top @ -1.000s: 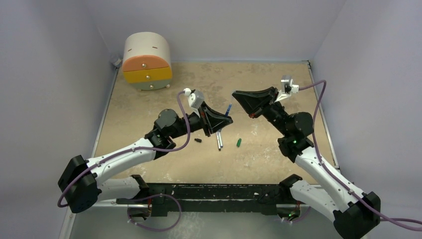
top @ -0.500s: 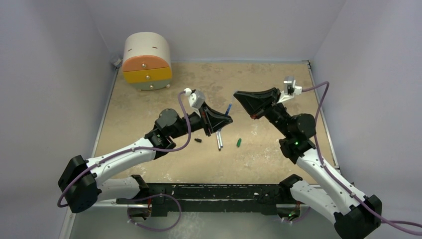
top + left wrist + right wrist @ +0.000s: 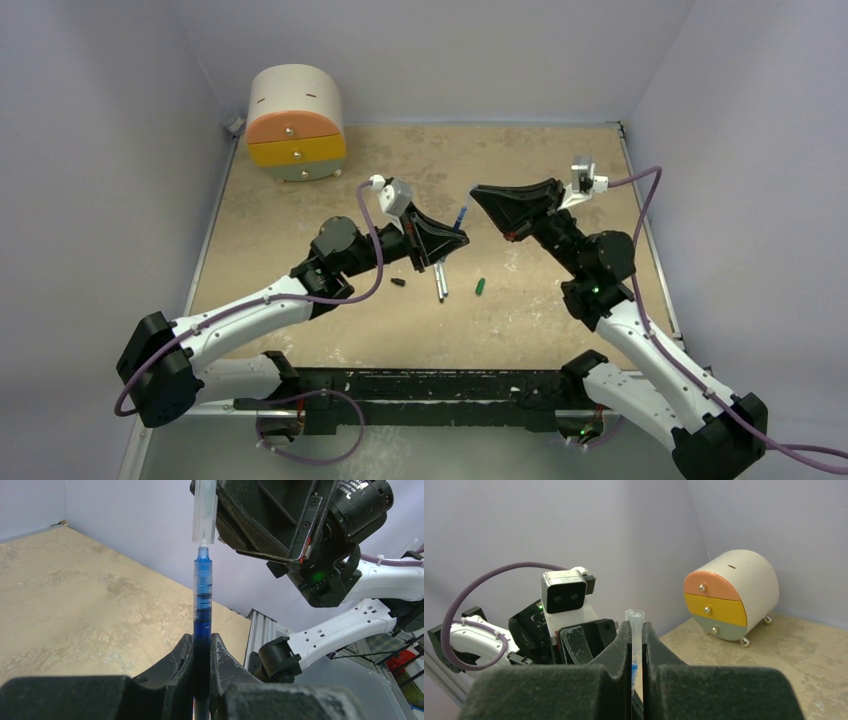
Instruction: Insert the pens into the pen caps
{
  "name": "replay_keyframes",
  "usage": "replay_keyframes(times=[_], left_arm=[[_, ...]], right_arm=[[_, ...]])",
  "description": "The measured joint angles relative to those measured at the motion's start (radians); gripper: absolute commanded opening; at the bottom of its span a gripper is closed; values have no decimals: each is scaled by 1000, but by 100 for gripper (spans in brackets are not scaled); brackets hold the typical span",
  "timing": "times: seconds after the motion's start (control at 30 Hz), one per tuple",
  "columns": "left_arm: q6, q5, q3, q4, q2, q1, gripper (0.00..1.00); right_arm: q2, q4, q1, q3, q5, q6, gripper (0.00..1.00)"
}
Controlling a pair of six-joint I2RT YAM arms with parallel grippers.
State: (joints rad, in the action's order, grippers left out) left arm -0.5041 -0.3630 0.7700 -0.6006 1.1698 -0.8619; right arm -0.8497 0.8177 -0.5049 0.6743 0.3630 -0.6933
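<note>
Tan table (image 3: 560, 150) | pen (image 3: 202, 595) tip at clear cap (image 3: 205, 510) mouth | drawers (image 3: 296, 135) shut

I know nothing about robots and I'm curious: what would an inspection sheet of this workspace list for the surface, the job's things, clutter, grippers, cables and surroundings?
Surface: tan, mottled tabletop.
Job's things: blue pen with its tip at the mouth of the pale cap, not yet seated; two more pens lie together on the table, between a black cap and a green cap.
Clutter: drawer chest in the far left corner.
Grippers: left gripper shut on the blue pen; right gripper shut on the pale cap.
Cables: purple cables loop off both wrists.
Surroundings: plain lilac walls.
</note>
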Motion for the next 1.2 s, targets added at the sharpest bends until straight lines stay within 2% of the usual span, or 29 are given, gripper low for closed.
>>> replay_keyframes(times=[0.67, 0.8, 1.2], left_arm=[[21, 20, 13, 16, 0, -5, 0], [47, 50, 13, 27, 0, -5, 0], [149, 127, 14, 48, -17, -18, 0]], right_arm=[[-27, 74, -1, -32, 30, -75, 0], [-61, 140, 1, -50, 40, -116, 0], [-66, 149, 1, -58, 43, -120, 0]])
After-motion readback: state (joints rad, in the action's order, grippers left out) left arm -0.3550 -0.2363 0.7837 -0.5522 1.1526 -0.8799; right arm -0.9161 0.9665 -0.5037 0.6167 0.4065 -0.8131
